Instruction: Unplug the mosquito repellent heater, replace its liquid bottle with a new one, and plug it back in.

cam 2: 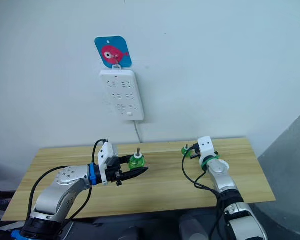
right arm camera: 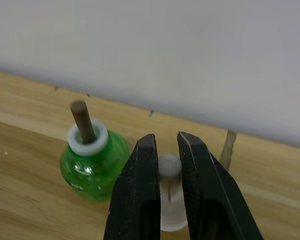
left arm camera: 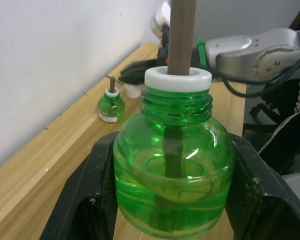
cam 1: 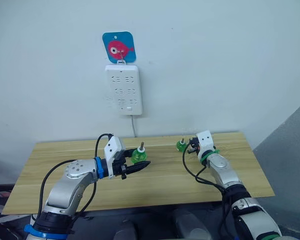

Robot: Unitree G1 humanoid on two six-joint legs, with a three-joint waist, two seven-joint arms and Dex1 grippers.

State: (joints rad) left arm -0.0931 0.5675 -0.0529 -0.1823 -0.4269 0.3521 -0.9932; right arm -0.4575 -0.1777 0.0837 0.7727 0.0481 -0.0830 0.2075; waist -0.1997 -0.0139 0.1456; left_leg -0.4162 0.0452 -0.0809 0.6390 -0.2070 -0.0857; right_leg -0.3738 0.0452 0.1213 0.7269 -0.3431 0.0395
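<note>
Tabletop [cam 1: 65, 175]: left tool [cam 1: 139, 166] around bottle [cam 1: 138, 155]

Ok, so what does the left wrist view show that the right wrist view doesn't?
Left wrist view: the left pincer clamped on a green bottle with a brown wick, and the right arm beyond it.

Right wrist view: a small white object close up at the right pincer, and a thin upright strip by the wall that I can't identify.

Shared: the second green bottle standing on the wooden table near the wall.
</note>
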